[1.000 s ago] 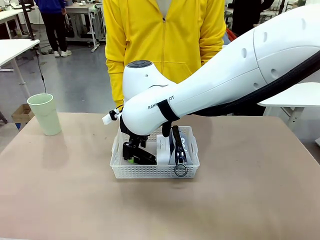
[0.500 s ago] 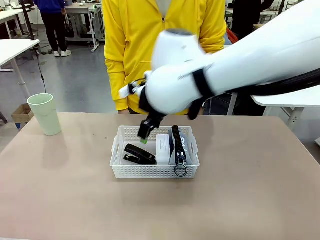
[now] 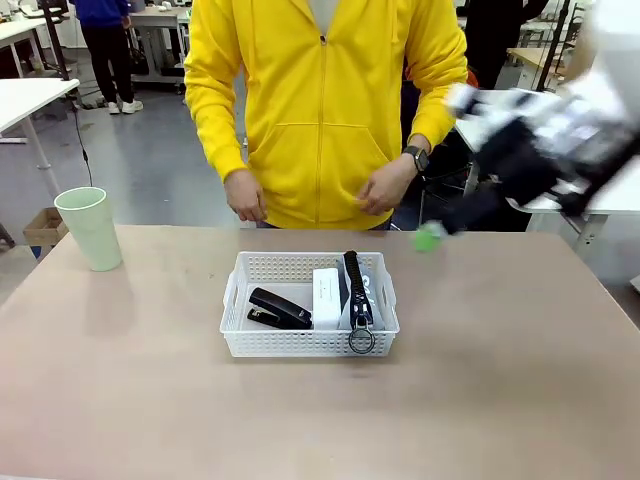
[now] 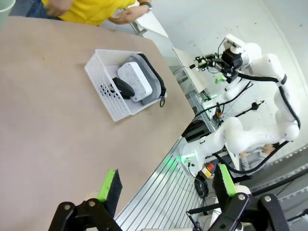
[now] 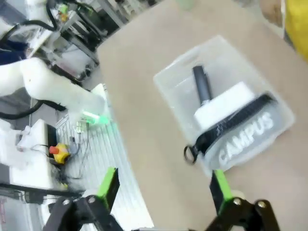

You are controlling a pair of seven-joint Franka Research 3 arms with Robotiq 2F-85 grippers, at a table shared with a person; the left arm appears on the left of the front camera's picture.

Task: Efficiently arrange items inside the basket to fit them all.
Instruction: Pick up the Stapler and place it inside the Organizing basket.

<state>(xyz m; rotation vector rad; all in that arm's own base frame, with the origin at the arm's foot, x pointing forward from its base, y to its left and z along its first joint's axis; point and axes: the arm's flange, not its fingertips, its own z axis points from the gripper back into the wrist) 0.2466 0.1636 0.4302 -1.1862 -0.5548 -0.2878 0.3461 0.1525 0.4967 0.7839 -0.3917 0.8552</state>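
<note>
Right gripper: jaws apart, empty; withdrawn from basket to frame's upper right.
Stapler: released inside basket, left side.
Cup: outside, far left; unpacked.
Left gripper: apart, empty.

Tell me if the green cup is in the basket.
Out: the pale green cup stands upright on the table, well left of the basket.

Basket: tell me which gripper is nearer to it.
Right. The right gripper hangs above the table just off the far right corner of the basket; the left gripper sits far back, over the table's near edge.
</note>
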